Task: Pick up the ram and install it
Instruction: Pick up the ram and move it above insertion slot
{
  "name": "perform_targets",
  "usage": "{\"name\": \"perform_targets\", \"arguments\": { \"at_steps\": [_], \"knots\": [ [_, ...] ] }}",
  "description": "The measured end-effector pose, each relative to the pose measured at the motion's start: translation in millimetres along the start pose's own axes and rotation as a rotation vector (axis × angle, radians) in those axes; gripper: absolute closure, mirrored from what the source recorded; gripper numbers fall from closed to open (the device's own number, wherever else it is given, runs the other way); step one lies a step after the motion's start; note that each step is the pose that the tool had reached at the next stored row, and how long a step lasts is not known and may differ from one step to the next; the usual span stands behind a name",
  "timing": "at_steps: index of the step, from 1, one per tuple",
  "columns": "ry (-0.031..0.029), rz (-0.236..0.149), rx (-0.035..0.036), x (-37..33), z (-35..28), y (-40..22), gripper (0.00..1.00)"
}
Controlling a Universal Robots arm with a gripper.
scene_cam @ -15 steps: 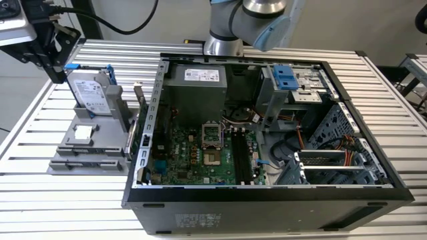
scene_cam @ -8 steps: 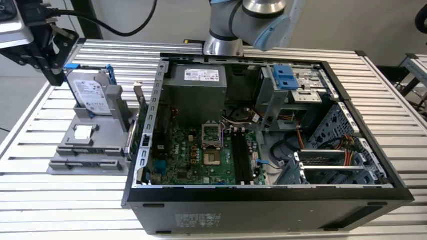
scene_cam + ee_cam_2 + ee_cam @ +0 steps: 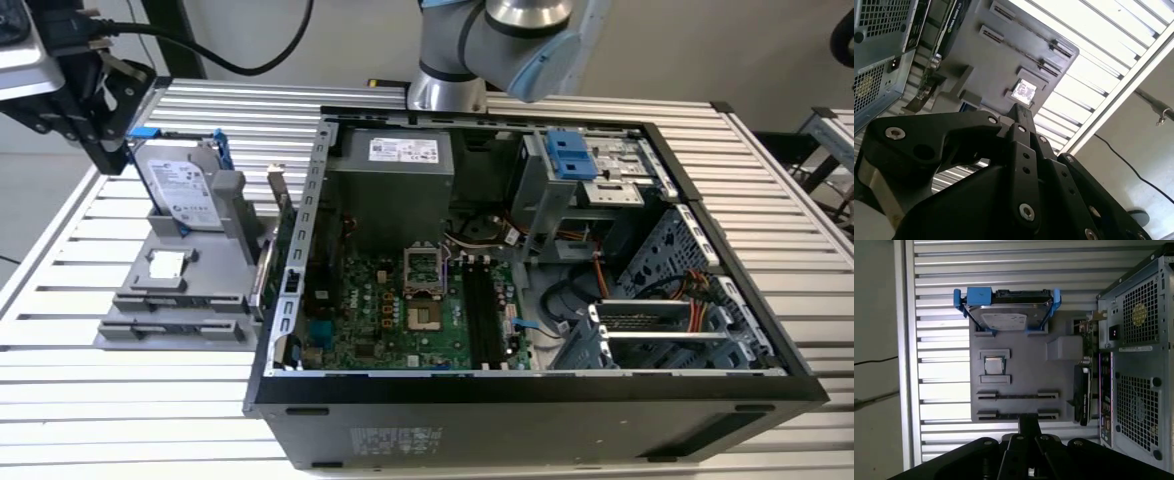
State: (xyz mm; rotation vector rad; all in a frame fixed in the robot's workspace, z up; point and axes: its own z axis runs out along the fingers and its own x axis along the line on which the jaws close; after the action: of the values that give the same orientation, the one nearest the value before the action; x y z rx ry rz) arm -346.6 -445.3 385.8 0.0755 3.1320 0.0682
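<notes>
Over the slatted table (image 3: pixel 761 200) we see the gripper (image 3: pixel 106 160), fingers pressed together, at the exterior view's upper left beside the hard drive (image 3: pixel 183 190).

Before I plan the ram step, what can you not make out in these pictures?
Grey plastic tray's two long slots: in the first wrist view, too thin to tell if filled; the black gripper covers part of one.
Black motherboard slots: in the exterior view, too small to tell if any is filled.
Green motherboard: in the exterior view, near edge hidden by the black case wall.
</notes>
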Motion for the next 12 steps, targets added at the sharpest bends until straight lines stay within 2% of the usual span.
{"name": "perform_targets", "arguments": {
  "at_steps": [7,9,12],
  "knots": [
    [0.0001,0.000,0.0001,0.2,0.0,-1.6,1.00],
    [0.0001,0.000,0.0001,-0.1,-0.2,-6.6,1.00],
    [0.0002,0.000,0.0001,-0.1,-0.2,-7.2,1.00]
  ]
}}
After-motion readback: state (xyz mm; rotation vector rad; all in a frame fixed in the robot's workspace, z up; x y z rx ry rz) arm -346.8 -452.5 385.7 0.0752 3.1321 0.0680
